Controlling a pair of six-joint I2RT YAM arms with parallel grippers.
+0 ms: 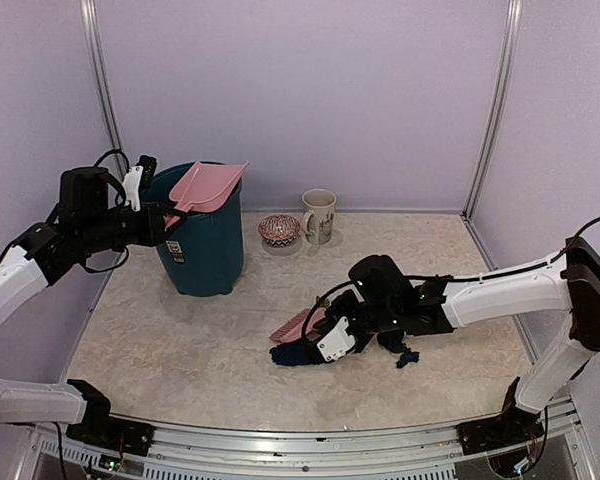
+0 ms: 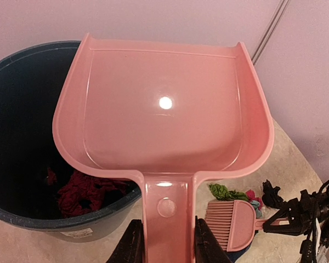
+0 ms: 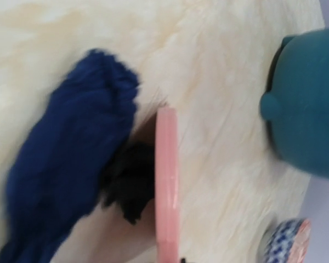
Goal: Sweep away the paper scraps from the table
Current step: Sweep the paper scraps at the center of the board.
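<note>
Two claws: left claw [image 2: 169, 244] grips dustpan [image 2: 164, 109] over bin [image 1: 202, 255], upper left, probably for dumping; right claw [image 1: 322, 330] clamps brush [image 1: 295, 325] against paper scraps [image 1: 290, 355], centre.

Back left: bin [image 1: 205, 255] stood under dustpan [image 1: 208, 187].
Back centre: bowl [image 1: 279, 230] stood beside mug [image 1: 319, 215].
Centre: brush [image 1: 294, 326] lay against paper scraps [image 1: 296, 356].
Front left: bare table [image 1: 170, 350] lay open.

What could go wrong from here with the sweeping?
1. The dustpan is held up over the bin by the left gripper, so the brush in the right gripper may only scatter the paper scraps across the table.
2. A dark scrap lies beside the right arm, away from the brush, and could be missed or dragged.
</note>
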